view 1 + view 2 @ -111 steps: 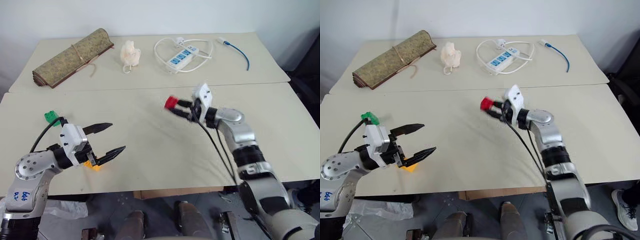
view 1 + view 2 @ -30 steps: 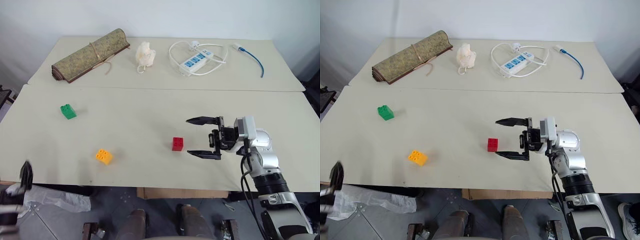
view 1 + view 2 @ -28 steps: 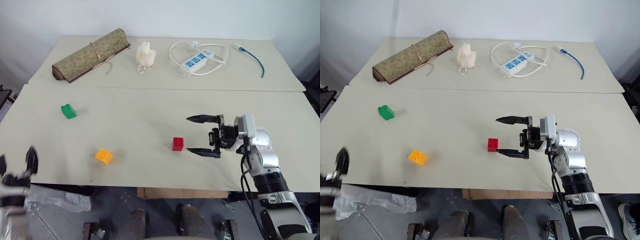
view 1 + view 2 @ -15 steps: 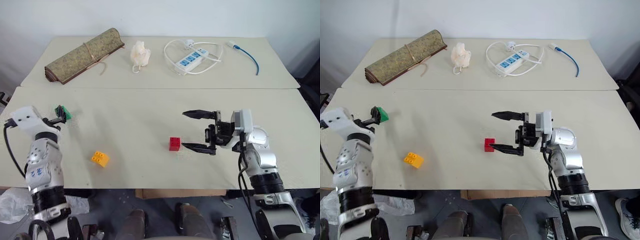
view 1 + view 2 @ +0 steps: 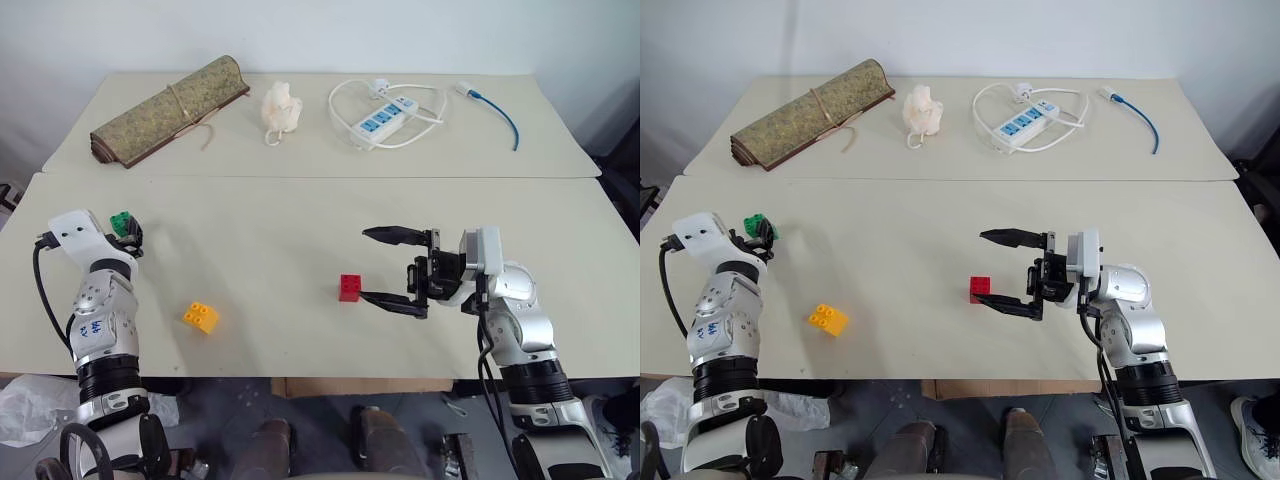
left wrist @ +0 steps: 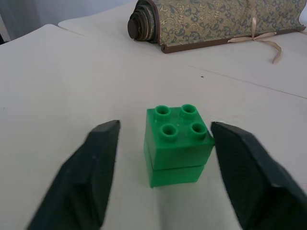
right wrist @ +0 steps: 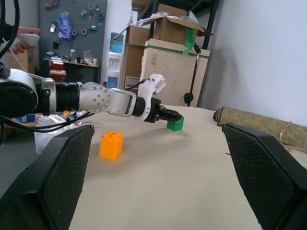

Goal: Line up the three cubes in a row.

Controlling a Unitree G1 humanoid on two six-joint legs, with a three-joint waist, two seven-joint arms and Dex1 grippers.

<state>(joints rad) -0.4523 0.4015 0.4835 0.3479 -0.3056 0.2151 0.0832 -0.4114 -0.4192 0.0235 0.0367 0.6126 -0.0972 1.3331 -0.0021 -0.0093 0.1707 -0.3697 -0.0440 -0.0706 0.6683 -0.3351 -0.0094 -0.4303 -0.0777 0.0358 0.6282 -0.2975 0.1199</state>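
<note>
Two cream tables (image 5: 300,215) stand edge to edge. On the near one lie a green cube (image 5: 121,221) at the left, a yellow-orange cube (image 5: 200,317) nearer the front edge, and a red cube (image 5: 350,288) near the middle. On the far one lie a rolled mat (image 5: 168,110), a crumpled white cloth (image 5: 281,108), a white power strip (image 5: 377,116) with its looped cord, and a blue cable (image 5: 495,110).

I'm working in what looks like a workshop or lab storeroom. From the right wrist camera I see stacked cardboard boxes (image 7: 165,45) against a plain wall, a dark pegboard (image 7: 72,19) hung with tools at about ten o'clock, and a water dispenser (image 7: 115,62) beside it. The pale bench (image 5: 300,200) carries odd bits along the far side: a white power strip (image 5: 378,112) with its coiled lead, a blue cable (image 5: 495,105) and a rolled fabric mat (image 5: 165,110).
</note>
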